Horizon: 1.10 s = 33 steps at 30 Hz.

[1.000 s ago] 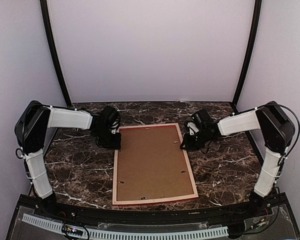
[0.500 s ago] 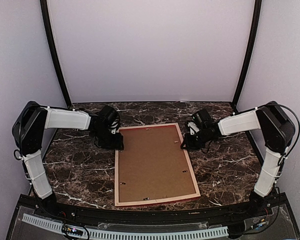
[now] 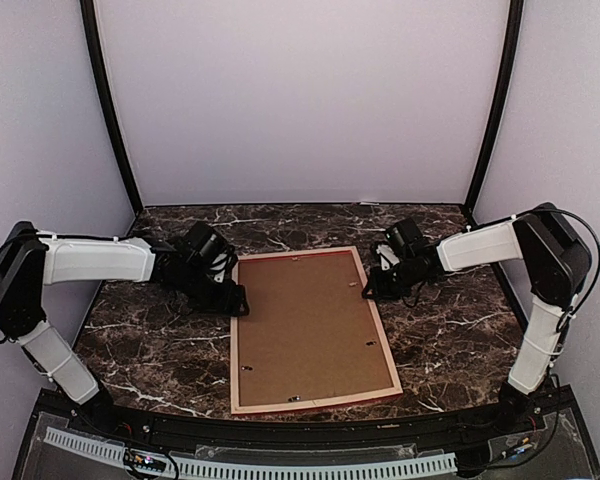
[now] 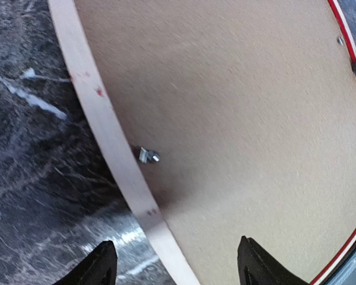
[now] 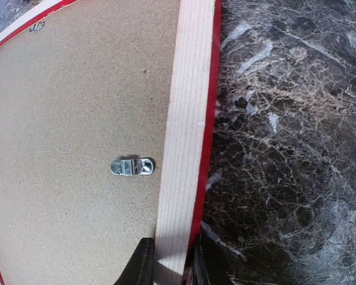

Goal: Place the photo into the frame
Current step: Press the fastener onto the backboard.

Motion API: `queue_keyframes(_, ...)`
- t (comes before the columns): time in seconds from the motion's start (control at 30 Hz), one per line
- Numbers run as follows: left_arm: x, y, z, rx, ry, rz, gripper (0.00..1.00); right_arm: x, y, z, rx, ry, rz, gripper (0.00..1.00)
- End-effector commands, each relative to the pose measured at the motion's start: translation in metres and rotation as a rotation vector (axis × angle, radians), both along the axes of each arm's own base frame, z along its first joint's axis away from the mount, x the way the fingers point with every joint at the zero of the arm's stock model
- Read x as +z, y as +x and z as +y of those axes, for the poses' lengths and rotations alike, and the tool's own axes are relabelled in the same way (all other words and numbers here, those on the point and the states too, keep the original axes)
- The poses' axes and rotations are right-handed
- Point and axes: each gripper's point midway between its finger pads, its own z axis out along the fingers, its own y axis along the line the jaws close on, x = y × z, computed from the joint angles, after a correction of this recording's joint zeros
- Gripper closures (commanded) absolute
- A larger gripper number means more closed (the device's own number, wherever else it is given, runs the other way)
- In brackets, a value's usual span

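Your right gripper (image 5: 166, 261) pinching right rail of frame (image 5: 187, 119); your left gripper (image 4: 178, 261) moving fingers spread above left rail. Frame lying face down on marble table (image 3: 450, 330), brown backing board (image 3: 305, 315) showing.

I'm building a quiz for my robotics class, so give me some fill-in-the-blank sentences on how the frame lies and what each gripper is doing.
1. The frame lies face ____ on the marble table, its brown backing board showing.
2. The left gripper has its jaws ____ above the frame's pale rail.
3. The right gripper is ____ on the opposite rail.
Missing words: down; open; shut.
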Motion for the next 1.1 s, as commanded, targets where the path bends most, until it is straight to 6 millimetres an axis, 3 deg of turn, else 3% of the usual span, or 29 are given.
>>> queue_keyframes(0.0,-0.001,-0.044,-0.006,-0.036,0.029,0.025,0.27,-0.005,-0.007,-0.005,-0.01,-0.011,0.022,0.84)
queue_keyframes(0.17,-0.012,-0.087,-0.009,-0.064,0.055,0.074,0.23,-0.005,-0.005,-0.004,-0.022,-0.002,0.024,0.85)
queue_keyframes(0.33,-0.018,-0.11,-0.014,-0.093,0.081,0.087,0.2,-0.005,-0.004,-0.003,-0.022,0.006,0.026,0.85)
queue_keyframes(0.73,-0.033,-0.129,-0.014,-0.135,0.163,0.116,0.23,-0.009,-0.007,-0.003,-0.017,0.006,0.037,0.85)
queue_keyframes(1.07,-0.036,-0.127,-0.014,-0.138,0.184,0.119,0.26,-0.012,-0.008,-0.002,-0.009,0.008,0.045,0.86)
